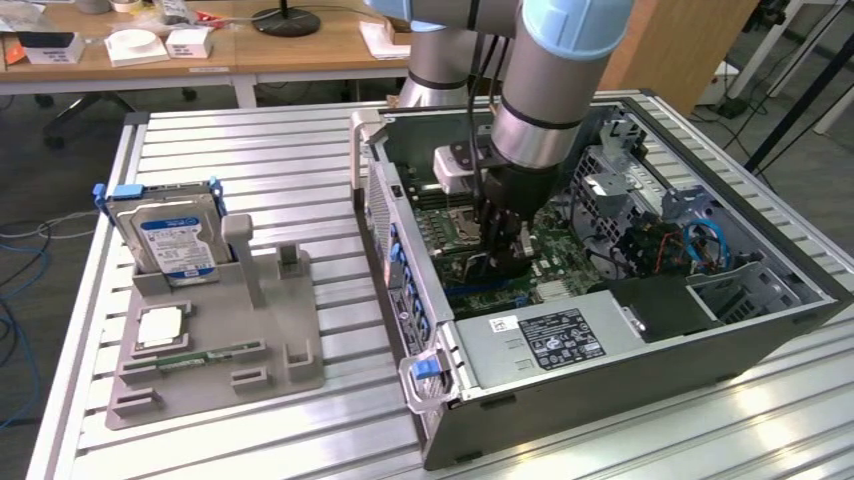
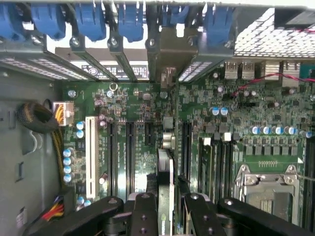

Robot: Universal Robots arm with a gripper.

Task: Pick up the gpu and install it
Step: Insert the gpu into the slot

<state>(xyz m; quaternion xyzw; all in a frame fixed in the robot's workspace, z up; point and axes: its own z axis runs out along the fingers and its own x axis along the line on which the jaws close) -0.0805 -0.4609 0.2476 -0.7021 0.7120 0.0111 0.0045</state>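
The gpu [image 2: 166,182] stands edge-on between the pincer [image 2: 166,209] fingers, clamped narrow on it, apparently lined up over a motherboard [image 2: 133,113] slot inside the open computer case [image 1: 587,370] on the worktop [image 1: 267,150], thin edge down to seat.

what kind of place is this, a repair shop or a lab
Most likely a robotics lab or workshop bench: an open computer case lies on a slatted metal table, a grey parts fixture holds a hard drive, and office desks stand behind.
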